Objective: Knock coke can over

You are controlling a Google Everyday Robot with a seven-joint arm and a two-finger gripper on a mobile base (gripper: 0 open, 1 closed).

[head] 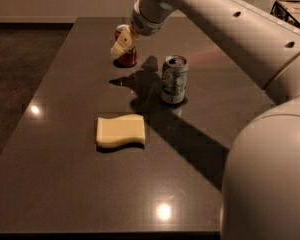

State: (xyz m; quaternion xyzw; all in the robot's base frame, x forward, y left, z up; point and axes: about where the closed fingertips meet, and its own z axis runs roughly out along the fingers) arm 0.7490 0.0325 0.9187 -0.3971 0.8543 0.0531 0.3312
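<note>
The coke can (128, 58) is red and stands at the far left-centre of the dark table (60, 174). It is partly hidden behind my gripper (121, 47). The cream-tipped gripper hangs from the white arm (225, 29) that reaches in from the right. It overlaps the can's upper left side. I cannot tell whether it touches the can. The can looks upright.
A silver-and-green can (174, 79) stands upright to the right of the coke can and nearer to me. A yellow sponge (120, 130) lies flat nearer the front. A dark crate (292, 9) sits off the table at the far right.
</note>
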